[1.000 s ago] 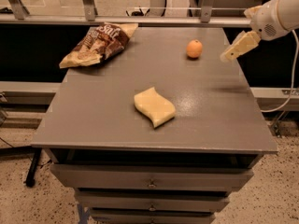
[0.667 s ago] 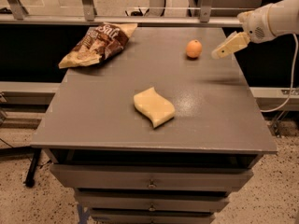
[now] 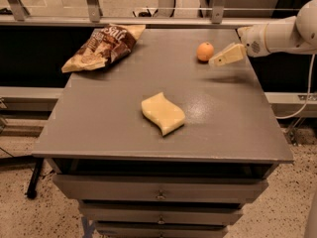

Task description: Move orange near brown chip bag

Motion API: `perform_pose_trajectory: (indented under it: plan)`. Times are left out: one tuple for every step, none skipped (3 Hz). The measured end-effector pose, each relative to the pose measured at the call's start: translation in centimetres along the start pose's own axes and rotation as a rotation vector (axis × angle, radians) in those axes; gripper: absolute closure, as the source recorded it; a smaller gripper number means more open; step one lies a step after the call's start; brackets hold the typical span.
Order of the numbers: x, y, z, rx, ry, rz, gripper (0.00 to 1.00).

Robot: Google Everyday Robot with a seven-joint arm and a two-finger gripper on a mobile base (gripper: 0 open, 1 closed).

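The orange (image 3: pixel 205 51), small and round, sits on the grey table (image 3: pixel 99 118) at the back right. The brown chip bag (image 3: pixel 103 45) with white "Salt" lettering lies at the back left corner, far from the orange. My gripper (image 3: pixel 222 57) comes in from the right on a white arm and hovers just right of the orange, its tan fingertips close to the fruit but apart from it. It holds nothing.
A pale yellow wavy sponge (image 3: pixel 162 113) lies near the table's middle. Drawers (image 3: pixel 159 195) sit under the tabletop at the front. A metal rail (image 3: pixel 148 20) and a dark gap run behind the table's back edge.
My gripper has moved left and slightly down along the table's right side, closing in on the orange. The orange, bag and sponge have not moved.
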State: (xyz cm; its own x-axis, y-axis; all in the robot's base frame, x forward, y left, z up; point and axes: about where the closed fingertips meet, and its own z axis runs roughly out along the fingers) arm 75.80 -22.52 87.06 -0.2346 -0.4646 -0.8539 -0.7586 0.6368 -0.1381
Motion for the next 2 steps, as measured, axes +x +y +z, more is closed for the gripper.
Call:
perform_pose_trajectory:
  plan:
    - [0.4, 0.4, 1.8, -0.009, -0.03, 0.029, 0.0]
    - [-0.1, 1.1, 4.2, -0.027, -0.066, 0.052, 0.02]
